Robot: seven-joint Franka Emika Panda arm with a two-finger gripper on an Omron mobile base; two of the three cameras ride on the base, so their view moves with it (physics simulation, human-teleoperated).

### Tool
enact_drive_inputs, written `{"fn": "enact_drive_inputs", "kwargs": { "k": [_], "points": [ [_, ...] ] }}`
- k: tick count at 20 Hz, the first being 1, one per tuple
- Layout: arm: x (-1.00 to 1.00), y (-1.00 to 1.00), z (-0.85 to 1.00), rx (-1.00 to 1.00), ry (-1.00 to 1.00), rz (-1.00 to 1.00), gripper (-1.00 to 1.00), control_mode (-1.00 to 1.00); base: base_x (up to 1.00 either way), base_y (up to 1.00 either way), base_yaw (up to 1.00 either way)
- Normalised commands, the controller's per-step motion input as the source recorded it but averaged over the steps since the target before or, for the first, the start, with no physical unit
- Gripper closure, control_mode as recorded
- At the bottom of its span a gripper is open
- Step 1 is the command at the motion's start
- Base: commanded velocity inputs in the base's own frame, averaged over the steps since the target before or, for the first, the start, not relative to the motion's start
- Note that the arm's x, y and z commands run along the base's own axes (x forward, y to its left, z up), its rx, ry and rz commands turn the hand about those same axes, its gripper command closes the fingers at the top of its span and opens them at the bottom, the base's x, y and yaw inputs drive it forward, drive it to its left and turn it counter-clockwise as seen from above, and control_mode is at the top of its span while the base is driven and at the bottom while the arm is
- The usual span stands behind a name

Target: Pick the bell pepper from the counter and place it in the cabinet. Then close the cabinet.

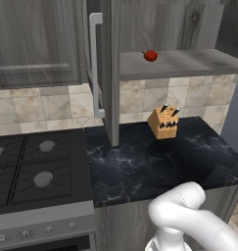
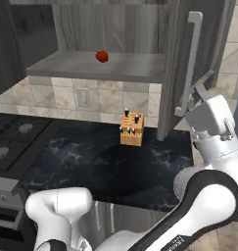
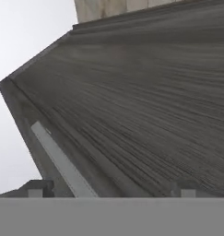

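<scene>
Small glossy red bell pepper [image 1: 150, 55]: one
Tan wooden knife block [image 1: 163, 123]: one
Open dark grey wood-grain cabinet doors [image 2: 175, 68]: two
Silver bar handles [image 2: 190, 63]: two

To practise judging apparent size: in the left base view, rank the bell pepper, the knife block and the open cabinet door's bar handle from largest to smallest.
1. bar handle, tallest by far
2. knife block
3. bell pepper, smallest, though it sits farther back on the cabinet shelf

The glossy red bell pepper [image 1: 150, 55] sits on the open cabinet's [image 1: 179, 63] grey shelf, above the counter [image 1: 154, 166].
</scene>
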Motion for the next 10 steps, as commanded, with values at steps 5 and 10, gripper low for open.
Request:
{"fn": "enact_drive_inputs", "kwargs": {
  "k": [5,10],
  "points": [
    [-0.02,1.0,0.35,-0.15,0.22,-0.17,-1.0,-1.0,0.0,0.0,0.0],
    [0.1,1.0,0.11,-0.1,0.47,-0.37,-1.0,-1.0,0.0,0.0,0.0]
  ]
}}
